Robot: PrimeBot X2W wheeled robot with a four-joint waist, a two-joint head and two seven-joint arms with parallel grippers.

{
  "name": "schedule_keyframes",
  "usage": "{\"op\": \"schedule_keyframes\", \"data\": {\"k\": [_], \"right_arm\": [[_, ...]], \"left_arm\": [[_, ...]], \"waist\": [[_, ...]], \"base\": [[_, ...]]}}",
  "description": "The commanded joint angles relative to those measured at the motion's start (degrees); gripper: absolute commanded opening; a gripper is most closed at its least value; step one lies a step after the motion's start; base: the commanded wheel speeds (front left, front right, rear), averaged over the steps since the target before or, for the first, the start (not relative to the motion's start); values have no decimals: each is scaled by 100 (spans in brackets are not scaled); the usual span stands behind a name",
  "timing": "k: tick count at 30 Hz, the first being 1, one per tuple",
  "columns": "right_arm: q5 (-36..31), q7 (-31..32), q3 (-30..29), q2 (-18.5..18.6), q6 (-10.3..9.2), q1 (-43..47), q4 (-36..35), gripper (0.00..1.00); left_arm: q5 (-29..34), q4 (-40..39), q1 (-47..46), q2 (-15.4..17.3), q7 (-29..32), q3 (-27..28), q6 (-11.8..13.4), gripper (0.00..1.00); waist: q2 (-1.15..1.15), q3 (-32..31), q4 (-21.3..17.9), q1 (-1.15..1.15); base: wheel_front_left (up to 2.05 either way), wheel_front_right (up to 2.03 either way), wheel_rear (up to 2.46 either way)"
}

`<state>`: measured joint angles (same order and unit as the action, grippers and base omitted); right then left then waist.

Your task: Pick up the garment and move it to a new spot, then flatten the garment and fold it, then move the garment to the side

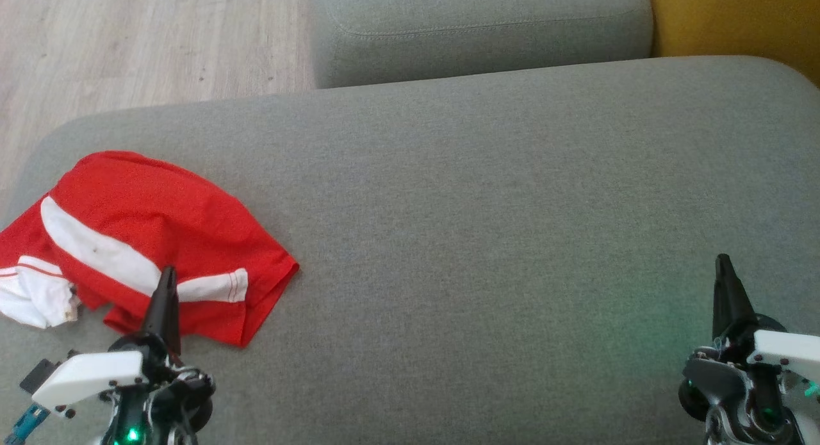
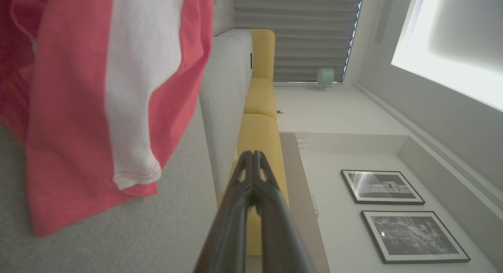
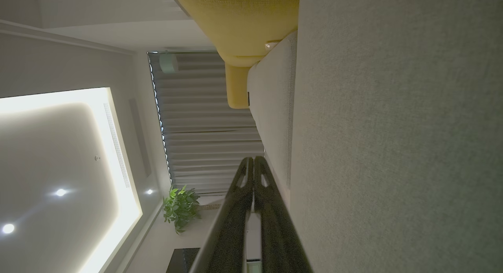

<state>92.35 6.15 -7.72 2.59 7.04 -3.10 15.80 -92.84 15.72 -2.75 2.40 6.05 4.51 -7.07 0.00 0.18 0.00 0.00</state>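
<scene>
**Both end effectors shut and empty, garment on left of grey cushion**

Near left: left end effector (image 1: 168, 273) has its fingers pressed together with nothing between them. In the head view its tip overlaps the near edge of the garment (image 1: 147, 214); contact can't be told. In the left wrist view the cloth lies beside the fingers, not in them.

Near right: right end effector (image 1: 722, 260) is also pinched closed and empty, over bare grey cushion (image 1: 480, 227), well apart from the garment.

The garment is red with white bands, crumpled, not folded, and lies on the left part of the grey cushion, reaching its left edge.

Farther: a second grey cushion (image 1: 480, 29) sits behind the first. A yellow cushion (image 1: 737, 22) is at far right and a wooden floor (image 1: 128, 41) at far left.
</scene>
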Motion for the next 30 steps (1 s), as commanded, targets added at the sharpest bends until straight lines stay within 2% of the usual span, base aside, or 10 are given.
{"op": "schedule_keyframes", "data": {"k": [1, 30], "right_arm": [[-17, 33, 121, 29, 45, -308, -178, 0], [-17, 33, 121, 29, 45, -308, -178, 0]], "left_arm": [[67, -168, -344, 48, 43, 200, -42, 0], [67, -169, -344, 48, 43, 200, -42, 0]], "waist": [[0, 0, 0, 0], [0, 0, 0, 0]], "base": [[0, 0, 0], [0, 0, 0]]}}
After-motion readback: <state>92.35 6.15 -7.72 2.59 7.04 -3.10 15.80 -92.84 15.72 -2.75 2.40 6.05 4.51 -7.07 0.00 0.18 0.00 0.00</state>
